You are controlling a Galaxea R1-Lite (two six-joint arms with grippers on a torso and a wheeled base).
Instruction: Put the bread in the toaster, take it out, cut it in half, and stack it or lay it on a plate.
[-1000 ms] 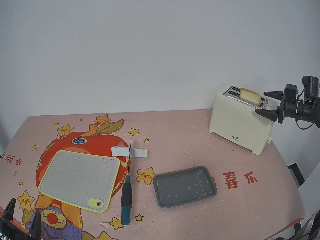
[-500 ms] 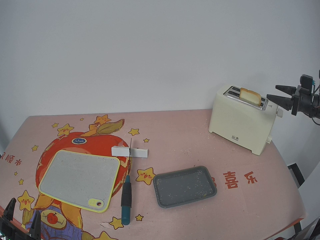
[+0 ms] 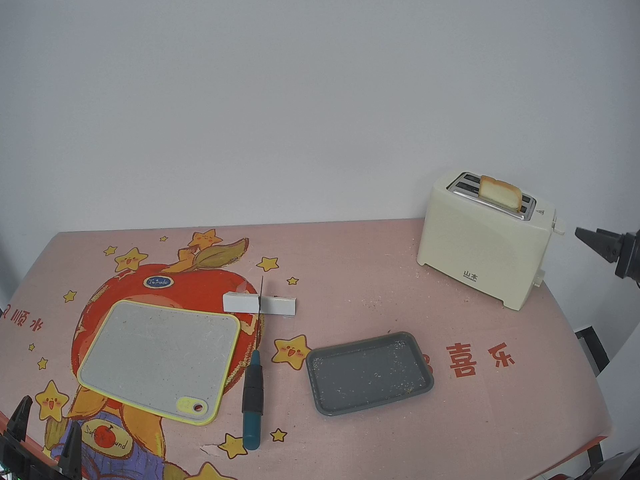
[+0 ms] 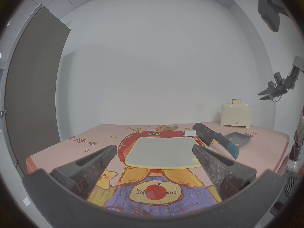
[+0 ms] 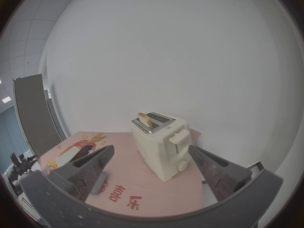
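Your right gripper [image 5: 150, 148] has backed away from toaster [image 3: 483, 245] in last second. It now sits off table's right edge, slightly above slot level, fingers spread, empty. Bread [image 3: 501, 193] stands in slot, top poking out. Lever [image 5: 179, 136] looks up, so insert done; toasting state unclear. Left gripper [image 4: 154, 148] spread, low at near-left table edge. Knife [image 3: 253, 395], cutting board [image 3: 157, 358] and plate [image 3: 320, 368] unmoved. Expect to re-approach for bread pull.

Pink apple-print table [image 3: 373, 281] is carrying a grey yellow-rimmed cutting board [image 3: 160, 358] at left, with a teal-handled knife [image 3: 253, 401] lying just beside it, blade in a small white block [image 3: 259, 303]. Dark grey rectangular tray [image 3: 370, 373] is sitting mid-table; cream plastic toaster [image 3: 483, 248] is standing far right.
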